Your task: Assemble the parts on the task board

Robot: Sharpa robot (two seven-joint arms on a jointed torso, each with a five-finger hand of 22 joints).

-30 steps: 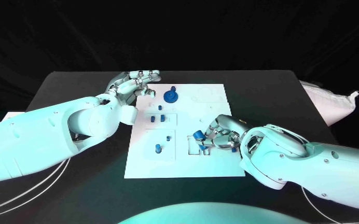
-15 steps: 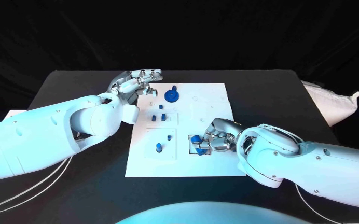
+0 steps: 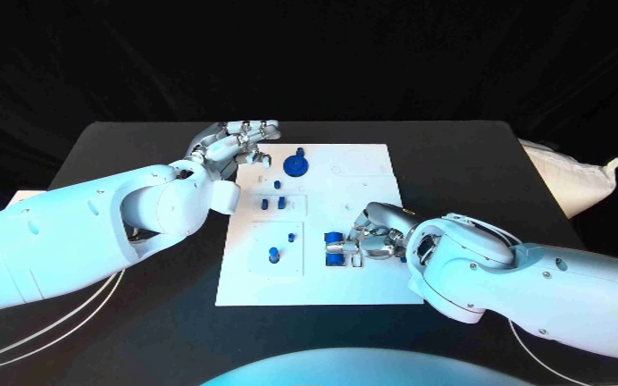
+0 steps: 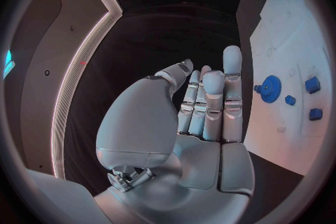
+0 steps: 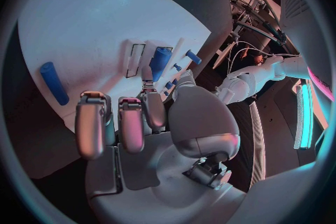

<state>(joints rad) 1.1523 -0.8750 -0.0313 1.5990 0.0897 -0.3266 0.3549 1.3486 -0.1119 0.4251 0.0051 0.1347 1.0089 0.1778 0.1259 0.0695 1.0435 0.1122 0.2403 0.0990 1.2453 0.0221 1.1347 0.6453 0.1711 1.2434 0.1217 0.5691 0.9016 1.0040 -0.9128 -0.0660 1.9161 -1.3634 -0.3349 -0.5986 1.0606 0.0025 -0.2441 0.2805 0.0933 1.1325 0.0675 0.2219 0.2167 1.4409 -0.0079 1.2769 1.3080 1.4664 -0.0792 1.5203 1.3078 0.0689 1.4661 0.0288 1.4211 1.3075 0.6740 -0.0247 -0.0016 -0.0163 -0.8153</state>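
Right hand pressing on blue part, lying flat in its task board slot

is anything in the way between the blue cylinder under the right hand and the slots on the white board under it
Nothing visible blocks it. The right hand presses on the blue cylinder part lying in its outlined rectangular slot on the white task board. Another blue cylinder lies well aside, and the left hand hovers at the board's far corner.
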